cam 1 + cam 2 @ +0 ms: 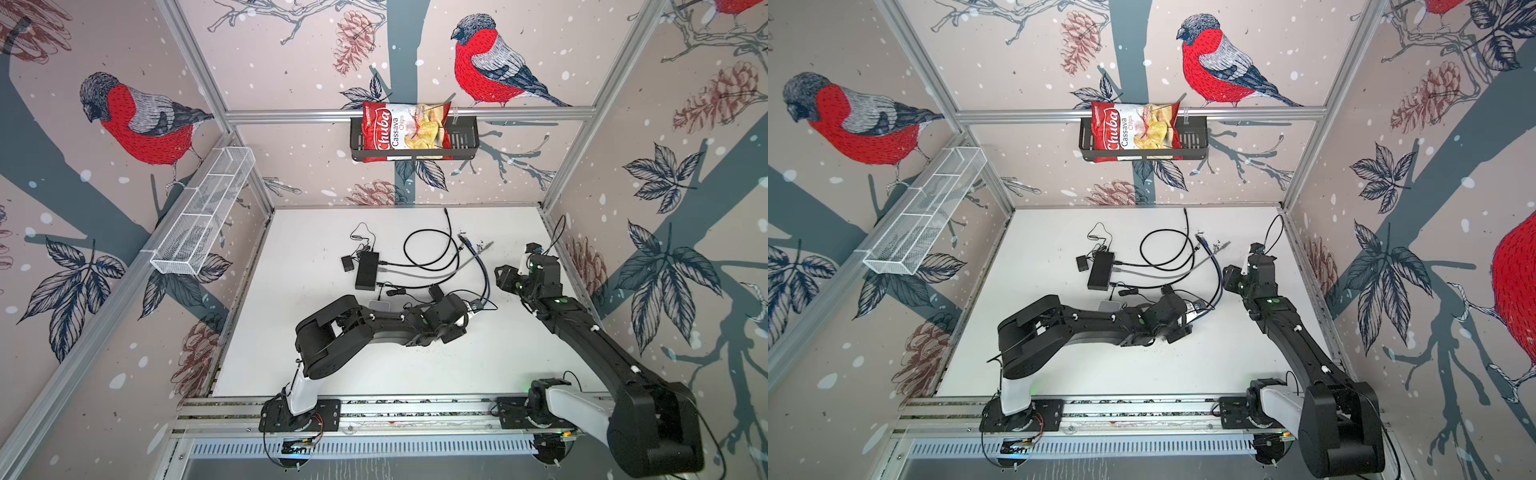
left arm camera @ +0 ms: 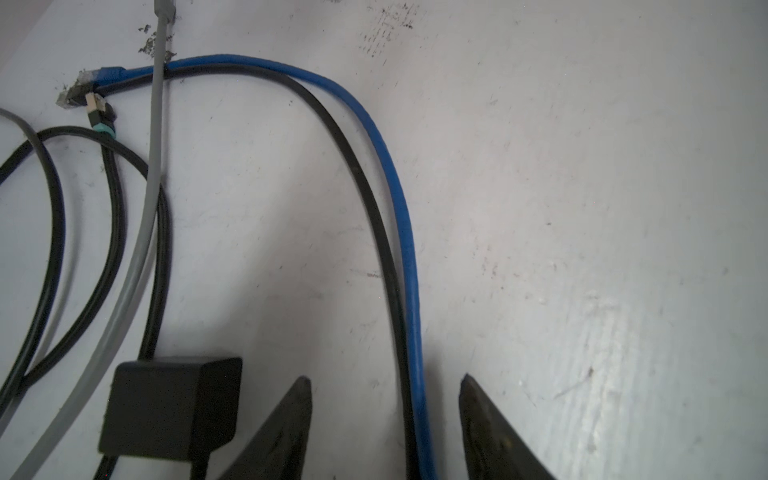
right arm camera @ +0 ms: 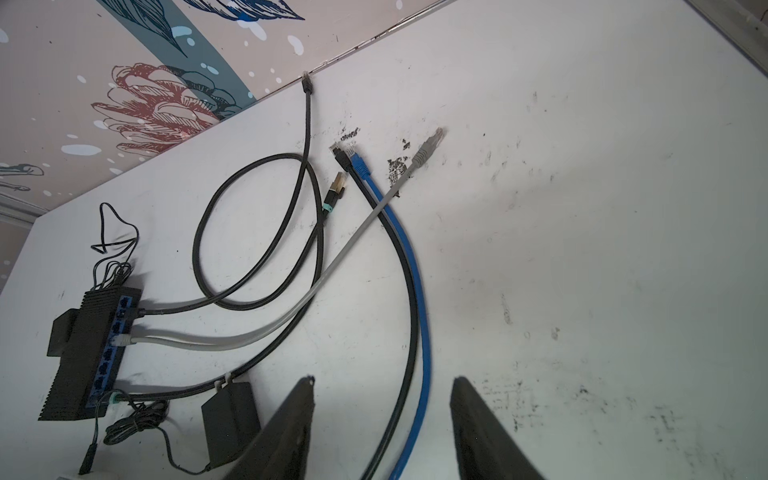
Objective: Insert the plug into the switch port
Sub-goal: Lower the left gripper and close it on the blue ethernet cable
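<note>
Left fingers [image 2: 286, 428] part-open, astride blue cable [image 2: 395, 199]; right fingers [image 3: 282, 428] apart

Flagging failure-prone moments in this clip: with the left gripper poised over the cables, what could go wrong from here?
1. The left gripper straddles the blue cable and black cable, which lie side by side; closing may pinch both.
2. It sits mid-cable, far from the blue plug, so the plug could flop when lifted.
3. The gray cable crosses over both near their plugs; pulling may drag it.
</note>
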Controlling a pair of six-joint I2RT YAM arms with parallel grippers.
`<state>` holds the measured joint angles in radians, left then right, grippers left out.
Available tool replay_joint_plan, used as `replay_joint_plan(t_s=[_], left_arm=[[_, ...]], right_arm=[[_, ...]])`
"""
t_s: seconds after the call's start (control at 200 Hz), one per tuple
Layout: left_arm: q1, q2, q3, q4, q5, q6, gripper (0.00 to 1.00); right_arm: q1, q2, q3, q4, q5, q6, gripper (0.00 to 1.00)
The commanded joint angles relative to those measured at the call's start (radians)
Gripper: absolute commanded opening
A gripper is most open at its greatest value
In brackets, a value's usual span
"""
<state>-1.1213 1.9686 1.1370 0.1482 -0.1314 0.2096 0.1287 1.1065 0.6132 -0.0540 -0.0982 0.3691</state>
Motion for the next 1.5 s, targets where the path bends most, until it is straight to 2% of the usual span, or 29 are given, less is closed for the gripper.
replay_joint_plan(t_s=[0.0,0.155,0.39,0.565,1.021,1.496], left_arm=[[0.002,0.019,0.021,0.007,0.006,0.020,0.56],[0.001,0.048,0.050,-0.019,-0.006,0.024,0.47],[0.001,0.070,0.068,-0.029,-0.007,0.024,0.43],[0.001,0.072,0.073,-0.029,0.006,0.026,0.32],[0.001,0.098,0.105,-0.062,0.022,0.016,0.16],[0.016,-0.034,0.057,0.028,0.066,0.025,0.14]], right_arm=[[-0.003,0.005,-0.001,0.035,-0.010,0.002,0.54],[-0.004,0.011,-0.004,0.038,-0.014,0.003,0.54],[-0.006,0.019,-0.004,0.043,-0.021,0.004,0.54],[-0.008,0.024,-0.006,0.047,-0.026,0.004,0.54],[-0.009,0.026,-0.008,0.051,-0.030,0.008,0.54],[-0.003,-0.001,-0.032,0.130,-0.061,-0.012,0.53]])
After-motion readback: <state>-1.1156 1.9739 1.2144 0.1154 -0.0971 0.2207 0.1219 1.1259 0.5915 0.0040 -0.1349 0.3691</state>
